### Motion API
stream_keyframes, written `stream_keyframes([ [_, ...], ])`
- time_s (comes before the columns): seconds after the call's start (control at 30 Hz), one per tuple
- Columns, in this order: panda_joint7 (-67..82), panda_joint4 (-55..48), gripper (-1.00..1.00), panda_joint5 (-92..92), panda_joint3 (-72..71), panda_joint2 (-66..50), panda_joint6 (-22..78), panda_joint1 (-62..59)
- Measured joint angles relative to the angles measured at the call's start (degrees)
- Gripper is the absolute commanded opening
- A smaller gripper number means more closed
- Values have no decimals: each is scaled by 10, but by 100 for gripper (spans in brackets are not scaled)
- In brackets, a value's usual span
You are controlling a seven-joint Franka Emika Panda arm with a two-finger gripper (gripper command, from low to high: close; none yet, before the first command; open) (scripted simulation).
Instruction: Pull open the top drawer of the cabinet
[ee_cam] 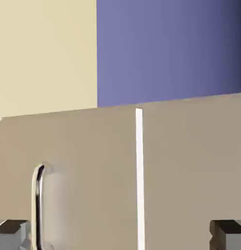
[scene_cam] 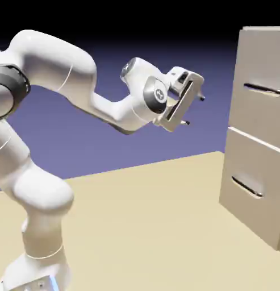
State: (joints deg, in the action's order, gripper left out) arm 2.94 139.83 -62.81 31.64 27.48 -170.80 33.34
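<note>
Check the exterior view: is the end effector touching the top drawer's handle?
No. The end effector hangs in open air with a clear gap to the handle on the top drawer.

The cabinet (scene_cam: 256, 142) stands upright, beige-grey; its top drawer (scene_cam: 261, 94) seems shut, dark handle (scene_cam: 262, 88) horizontal.

My exterior camera stands beside the arm (scene_cam: 45, 131), looking across the counter (scene_cam: 153, 221) toward the cabinet (scene_cam: 258, 153) at the right. My hand camera looks along the claw (ee_cam: 120, 234), rolled sideways, close to the cabinet front. Both views share that front and a drawer handle (ee_cam: 39, 205).
</note>
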Motion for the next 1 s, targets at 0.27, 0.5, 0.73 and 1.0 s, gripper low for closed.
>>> stream_keyframes([
  [0.27,144,-67,0,-199,100,-16,10,104],
  [0.5,270,-126,0,-374,188,-31,19,194],
  [0.73,396,-185,0,-548,276,-45,28,285],
  [1.0,540,-252,0,-748,377,-62,38,389],
])
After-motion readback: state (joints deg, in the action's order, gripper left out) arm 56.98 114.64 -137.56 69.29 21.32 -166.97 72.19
